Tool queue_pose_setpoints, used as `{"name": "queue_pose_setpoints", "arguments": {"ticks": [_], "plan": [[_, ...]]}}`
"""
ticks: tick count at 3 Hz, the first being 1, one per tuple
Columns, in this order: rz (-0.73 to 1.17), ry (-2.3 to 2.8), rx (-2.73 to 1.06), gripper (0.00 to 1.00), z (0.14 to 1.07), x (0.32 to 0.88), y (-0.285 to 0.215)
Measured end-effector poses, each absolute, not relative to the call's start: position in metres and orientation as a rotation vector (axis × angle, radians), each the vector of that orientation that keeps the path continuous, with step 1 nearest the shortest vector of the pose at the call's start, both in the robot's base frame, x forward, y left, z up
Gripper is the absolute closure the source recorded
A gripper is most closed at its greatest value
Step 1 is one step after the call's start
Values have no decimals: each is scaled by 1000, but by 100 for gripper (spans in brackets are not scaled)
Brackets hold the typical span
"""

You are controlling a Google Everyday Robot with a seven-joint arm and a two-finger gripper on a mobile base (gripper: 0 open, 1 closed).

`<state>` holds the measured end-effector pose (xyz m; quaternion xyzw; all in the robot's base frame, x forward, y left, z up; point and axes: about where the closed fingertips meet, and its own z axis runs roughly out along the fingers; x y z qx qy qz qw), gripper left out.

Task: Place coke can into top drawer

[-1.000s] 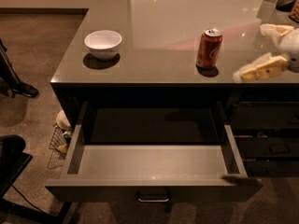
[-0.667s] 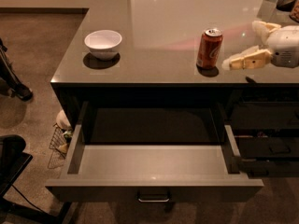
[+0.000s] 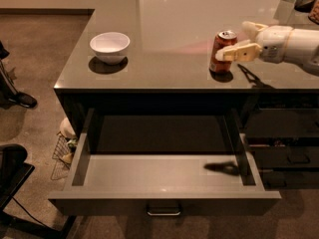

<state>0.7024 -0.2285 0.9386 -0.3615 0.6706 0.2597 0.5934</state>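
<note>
Gripper [image 3: 232,40] fingers [image 3: 240,51] straddle the coke can [image 3: 220,66]

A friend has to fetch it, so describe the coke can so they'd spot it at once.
On the grey countertop above the open top drawer, look to the right, near the front edge. The coke can stands upright there, with the robot's white hand right at it. It is red and tall, while the bowl to its left is white and low.

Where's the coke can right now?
At the right of the counter, behind the open top drawer, the coke can stands with the hand at its right.
</note>
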Motion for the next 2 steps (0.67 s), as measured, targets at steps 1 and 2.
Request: {"name": "queue_pose_setpoints", "arguments": {"ticks": [1, 2], "plan": [[697, 1533, -845, 0, 934, 713, -204], [781, 1506, -831, 18, 925, 716, -175]]}}
